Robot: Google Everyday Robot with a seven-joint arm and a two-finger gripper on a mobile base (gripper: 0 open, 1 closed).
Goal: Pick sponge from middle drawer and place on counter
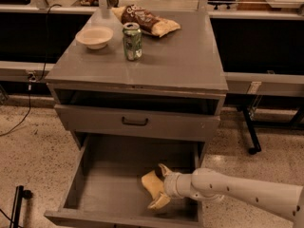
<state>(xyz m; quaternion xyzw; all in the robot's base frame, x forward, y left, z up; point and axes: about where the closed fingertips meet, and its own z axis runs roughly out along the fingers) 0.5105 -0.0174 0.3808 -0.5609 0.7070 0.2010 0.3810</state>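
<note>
The sponge (150, 183), a pale-yellow block, lies on the floor of the open middle drawer (111, 177), right of centre and near the front. My gripper (160, 186) reaches in from the right on a white arm. Its cream fingers (164, 169) are spread, one behind the sponge and one in front of it, so the sponge sits between them on the drawer floor. The counter (175, 61) is the grey cabinet top above, with bare room on its right half.
On the counter stand a white bowl (95, 36), a green can (132, 41) and a snack bag (145, 20) at the back. A shut drawer front with a dark handle (135, 122) sits above the open drawer. Black table legs (249, 132) stand at the right.
</note>
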